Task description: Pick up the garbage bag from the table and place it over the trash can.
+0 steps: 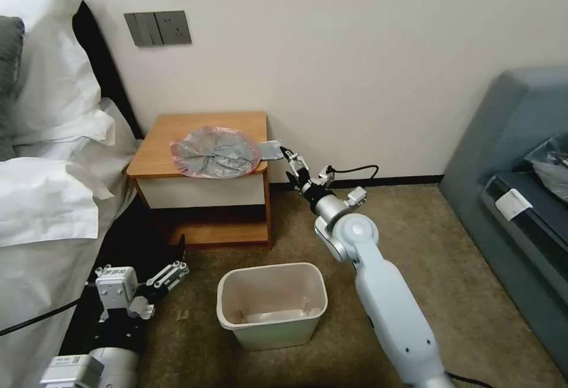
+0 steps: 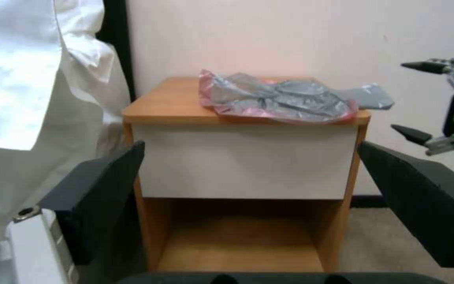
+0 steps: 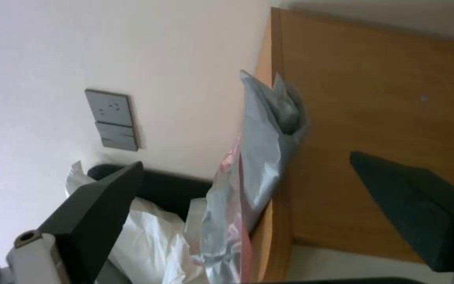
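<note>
From my head, the crinkly grey garbage bag with a pink rim (image 1: 216,151) lies on the orange-brown wooden nightstand table (image 1: 171,125); my right gripper (image 1: 289,158) reaches out beside its overhanging corner. My left gripper (image 1: 176,265) hangs low by the cream-white plastic trash can (image 1: 272,305). Left wrist: fingers (image 2: 98,197) spread (facing the drawer). Right wrist: fingers (image 3: 88,215) apart, the bag's corner between them, untouched.
</note>
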`<state>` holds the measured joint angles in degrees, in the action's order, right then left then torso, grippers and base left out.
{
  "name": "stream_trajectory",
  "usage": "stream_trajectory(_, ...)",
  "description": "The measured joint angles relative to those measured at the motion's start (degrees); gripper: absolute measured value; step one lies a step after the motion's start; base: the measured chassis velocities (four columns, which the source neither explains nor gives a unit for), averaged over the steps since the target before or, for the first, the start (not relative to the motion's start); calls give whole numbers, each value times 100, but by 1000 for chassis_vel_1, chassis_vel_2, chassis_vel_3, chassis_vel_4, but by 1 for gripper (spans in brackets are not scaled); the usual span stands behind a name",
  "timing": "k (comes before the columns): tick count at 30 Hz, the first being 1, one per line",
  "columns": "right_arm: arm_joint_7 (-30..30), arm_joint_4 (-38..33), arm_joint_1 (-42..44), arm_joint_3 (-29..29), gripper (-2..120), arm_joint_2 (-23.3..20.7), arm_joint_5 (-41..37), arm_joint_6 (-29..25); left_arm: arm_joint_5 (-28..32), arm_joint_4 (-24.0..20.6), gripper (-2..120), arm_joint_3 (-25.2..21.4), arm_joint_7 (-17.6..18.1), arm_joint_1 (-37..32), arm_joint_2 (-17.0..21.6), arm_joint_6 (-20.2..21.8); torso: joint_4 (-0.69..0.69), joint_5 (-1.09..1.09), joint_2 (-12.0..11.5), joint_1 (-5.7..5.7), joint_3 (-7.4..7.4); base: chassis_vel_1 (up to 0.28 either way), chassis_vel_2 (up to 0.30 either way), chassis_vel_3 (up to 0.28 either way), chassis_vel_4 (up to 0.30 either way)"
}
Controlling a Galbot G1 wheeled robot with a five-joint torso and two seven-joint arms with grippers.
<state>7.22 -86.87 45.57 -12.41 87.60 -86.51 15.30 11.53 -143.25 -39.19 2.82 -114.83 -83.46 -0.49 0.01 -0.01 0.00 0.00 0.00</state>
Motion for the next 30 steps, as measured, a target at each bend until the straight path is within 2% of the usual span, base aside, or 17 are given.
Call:
stream_trajectory(6,-191,693,-410,26,100,219,177,48,-18,0,100,-9,-19,-84,53,-11,-1,0,0,0,0,0,0,0,0)
stream_trajectory(10,-258,900,-508,10,98,326,245,43,-23,0,100,-8,-24,-116,26,-11,-1,0,0,0,0,0,0,0,0)
stream_trajectory(13,-337,1082,-598,-19,87,419,323,15,-57,0,100,1,-32,-161,-21,-27,0,0,0,0,0,0,0,0,0)
stream_trajectory(15,-341,1089,-603,-20,85,423,326,12,-59,0,100,2,-34,-164,-25,-29,0,0,0,0,0,0,0,0,0)
stream_trajectory(18,-367,1104,-612,-17,67,429,341,2,-68,0,100,6,-61,-175,-34,-43,-1,0,0,0,0,0,0,0,0)
stream_trajectory(20,-368,1109,-615,-14,64,427,343,-2,-69,0,100,6,-66,-177,-34,-45,-1,0,0,0,0,0,0,0,0)
stream_trajectory(22,-368,1118,-623,-13,54,428,347,-15,-71,0,100,8,-70,-177,-32,-56,-1,0,0,0,0,0,0,0,0)
stream_trajectory(23,-368,1118,-623,-13,54,428,347,-15,-71,0,100,8,-70,-177,-32,-56,-1,0,0,0,0,0,0,0,0)
stream_trajectory(26,-368,1119,-627,-31,38,427,350,-32,-75,0,100,16,-80,-172,-30,-84,-1,1,0,0,0,0,0,0,0)
stream_trajectory(27,-368,1119,-627,-31,38,427,350,-32,-75,0,100,16,-80,-172,-30,-84,-1,1,0,0,0,0,0,0,0)
stream_trajectory(30,-358,1113,-628,-37,25,398,350,-42,-88,0,100,24,-95,-160,-33,-102,-1,1,0,0,0,0,0,0,0)
